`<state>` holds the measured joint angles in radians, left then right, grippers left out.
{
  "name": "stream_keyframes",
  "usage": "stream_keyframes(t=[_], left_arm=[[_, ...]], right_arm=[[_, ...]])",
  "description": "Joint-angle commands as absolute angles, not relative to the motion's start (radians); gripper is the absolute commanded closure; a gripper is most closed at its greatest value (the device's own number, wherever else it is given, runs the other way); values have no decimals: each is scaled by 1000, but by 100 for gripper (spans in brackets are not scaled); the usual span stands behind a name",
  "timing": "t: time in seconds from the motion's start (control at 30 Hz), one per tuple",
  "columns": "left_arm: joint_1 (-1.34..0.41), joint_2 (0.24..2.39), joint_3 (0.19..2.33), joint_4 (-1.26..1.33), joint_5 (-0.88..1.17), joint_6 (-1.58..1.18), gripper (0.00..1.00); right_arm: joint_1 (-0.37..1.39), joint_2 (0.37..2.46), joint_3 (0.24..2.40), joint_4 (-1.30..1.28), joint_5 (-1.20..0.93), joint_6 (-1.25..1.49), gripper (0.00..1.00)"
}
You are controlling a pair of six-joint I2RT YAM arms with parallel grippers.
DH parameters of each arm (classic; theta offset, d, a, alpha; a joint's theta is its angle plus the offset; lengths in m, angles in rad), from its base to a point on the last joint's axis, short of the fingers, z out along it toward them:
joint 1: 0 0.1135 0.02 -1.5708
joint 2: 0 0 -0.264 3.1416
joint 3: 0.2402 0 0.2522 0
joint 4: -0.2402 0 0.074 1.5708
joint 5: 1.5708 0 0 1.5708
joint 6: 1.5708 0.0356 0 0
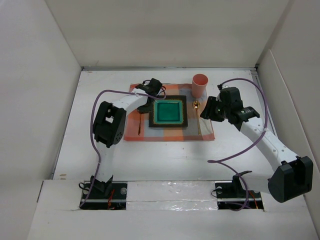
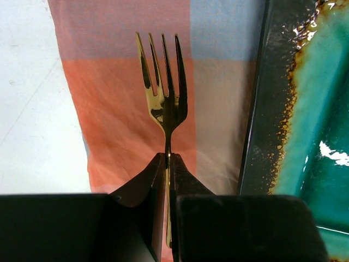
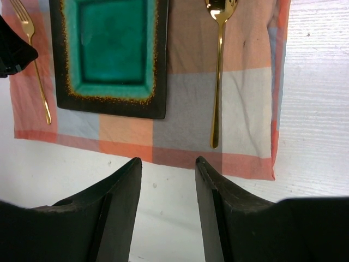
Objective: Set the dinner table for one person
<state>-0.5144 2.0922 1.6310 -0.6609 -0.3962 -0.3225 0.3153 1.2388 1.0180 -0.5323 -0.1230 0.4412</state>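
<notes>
On the white dinner table (image 1: 150,160) lies an orange-and-grey checked cloth (image 1: 170,131) with a square teal plate (image 1: 169,113) on it. My left gripper (image 2: 167,157) is shut on the neck of a gold fork (image 2: 163,103), just left of the plate's dark rim (image 2: 267,109); the tines point away over the cloth. In the top view the fork (image 1: 138,125) runs along the cloth's left side under the left gripper (image 1: 145,106). A gold spoon (image 3: 219,76) lies on the cloth to the right of the plate. My right gripper (image 3: 168,161) hangs open and holds nothing, over bare table beside the cloth's edge.
A pink cup (image 1: 199,85) stands upright at the cloth's far right corner, behind the spoon (image 1: 197,106) and close to the right gripper (image 1: 206,111). White walls enclose the table on three sides. Purple cables loop from both arms.
</notes>
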Motion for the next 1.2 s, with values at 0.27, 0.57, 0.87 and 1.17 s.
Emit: stream_keyframes(t=[0.27,0.57,0.87,1.17], left_arm=[[-511,2048,1637,-660,-391,-342,66],[-511,1877,1732,-722,-411,-345,60],[-361,1423,1678,-591,-245,-443,100],[-249,1158,1652,-704,-382,-569,78]], right_arm=[[322,1252,1064,-544,-117,417,50],[322,1212,1176,-574,-127,425,61],[322,1097,1386,-583,-60,449,100],[259,940,1670,-607,179,479,43]])
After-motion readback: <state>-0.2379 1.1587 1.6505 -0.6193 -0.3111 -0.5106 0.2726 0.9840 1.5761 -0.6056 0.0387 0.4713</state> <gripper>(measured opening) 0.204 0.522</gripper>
